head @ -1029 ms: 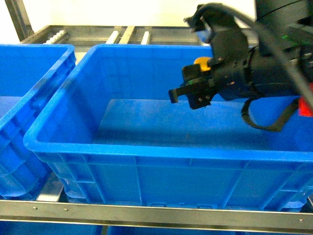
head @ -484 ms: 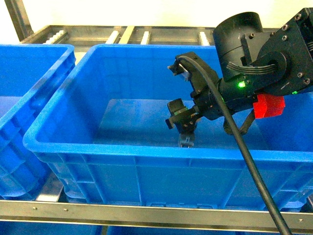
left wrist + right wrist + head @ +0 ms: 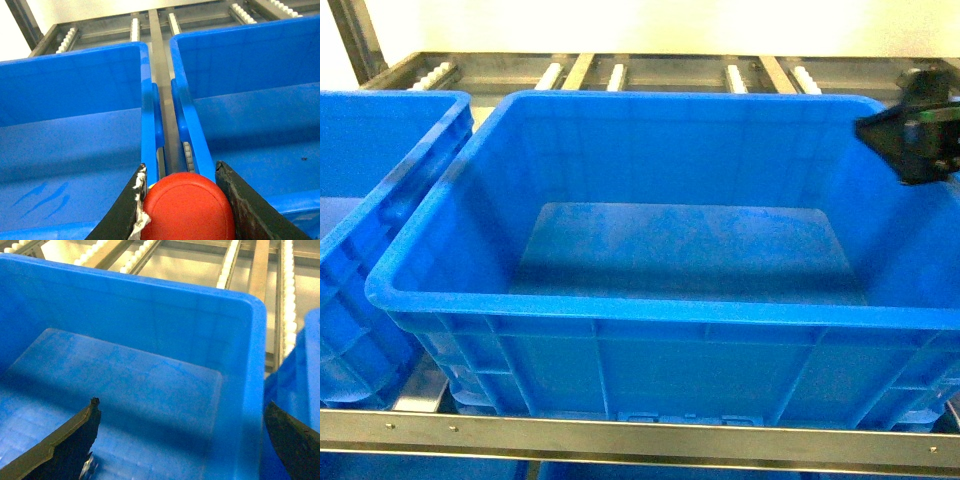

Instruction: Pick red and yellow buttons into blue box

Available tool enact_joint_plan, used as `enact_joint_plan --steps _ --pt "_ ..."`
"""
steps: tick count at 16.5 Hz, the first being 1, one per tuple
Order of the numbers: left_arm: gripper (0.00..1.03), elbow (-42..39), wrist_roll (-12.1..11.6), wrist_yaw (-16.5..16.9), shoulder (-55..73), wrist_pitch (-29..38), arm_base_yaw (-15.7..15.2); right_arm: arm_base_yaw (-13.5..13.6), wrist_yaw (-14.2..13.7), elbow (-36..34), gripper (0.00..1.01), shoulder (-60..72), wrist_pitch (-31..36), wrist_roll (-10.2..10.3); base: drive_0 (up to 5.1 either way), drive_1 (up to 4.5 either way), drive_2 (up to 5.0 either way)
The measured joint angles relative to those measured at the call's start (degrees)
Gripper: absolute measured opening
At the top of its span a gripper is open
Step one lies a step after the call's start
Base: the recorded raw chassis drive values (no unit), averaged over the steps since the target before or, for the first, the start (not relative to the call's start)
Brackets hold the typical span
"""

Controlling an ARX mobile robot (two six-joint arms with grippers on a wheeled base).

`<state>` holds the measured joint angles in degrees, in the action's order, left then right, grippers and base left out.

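1. In the head view we see the blue box (image 3: 650, 310) filling most of the frame. Of the right arm only a black part (image 3: 917, 135) shows, hanging above the box's right rim and cut off by the frame edge; its fingers are in sight here.
2. Still in the head view, a second blue crate (image 3: 380, 200) stands just left of the box, their rims near each other. A roller rack (image 3: 620, 72) runs behind the box and a metal rail (image 3: 620, 440) crosses below its front wall. The box floor looks bare from here, though the near wall hides its front strip.
3. In the left wrist view we find the left gripper (image 3: 186, 200) clamped on the red button (image 3: 187, 212), whose round cap sits between the two dark fingers (image 3: 245, 205). It hangs in front of the narrow gap between the box's left rim and the second crate; the button's switch block is hidden beneath the cap.
4. In the right wrist view the right gripper (image 3: 185, 440) has its fingers spread wide with nothing between them, poised over the box interior near its right wall.
5. By the left finger tip in that view a small pale thing (image 3: 89, 466) lies on the box floor, cut off and too blurred for us to name. We cannot find the yellow button in any view.
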<state>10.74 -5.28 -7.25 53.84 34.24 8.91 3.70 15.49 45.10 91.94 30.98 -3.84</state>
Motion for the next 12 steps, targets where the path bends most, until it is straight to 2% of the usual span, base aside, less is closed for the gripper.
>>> enact_joint_plan --steps 3,4,6,7,8,10,12 --pt "0.33 0.0 0.0 0.0 0.0 0.0 0.0 -7.56 1.99 -16.83 0.98 -20.65 0.31 3.3 0.0 0.0 0.0" --pt "0.33 0.0 0.0 0.0 0.0 0.02 0.0 -9.9 2.51 -20.11 0.98 -26.49 -1.4 4.24 0.0 0.0 0.0" --pt "0.33 0.0 0.0 0.0 0.0 0.0 0.0 -12.83 3.21 -24.5 0.98 -34.6 -5.18 6.69 0.0 0.0 0.0" --pt "0.33 0.0 0.0 0.0 0.0 0.0 0.0 -13.73 2.27 -30.21 0.98 -46.6 -12.94 9.51 0.0 0.0 0.0" --pt "0.33 0.0 0.0 0.0 0.0 0.02 0.0 -12.7 -0.24 -33.68 0.98 -55.95 -17.44 10.88 0.0 0.0 0.0" --pt "0.33 0.0 0.0 -0.02 0.0 0.0 0.0 -12.7 -0.59 -33.11 0.98 -56.72 -16.81 11.54 0.0 0.0 0.0" --pt "0.33 6.91 -0.15 2.89 8.59 5.31 0.5 -12.7 -0.7 -33.14 0.98 -56.43 -16.83 11.76 0.0 0.0 0.0"
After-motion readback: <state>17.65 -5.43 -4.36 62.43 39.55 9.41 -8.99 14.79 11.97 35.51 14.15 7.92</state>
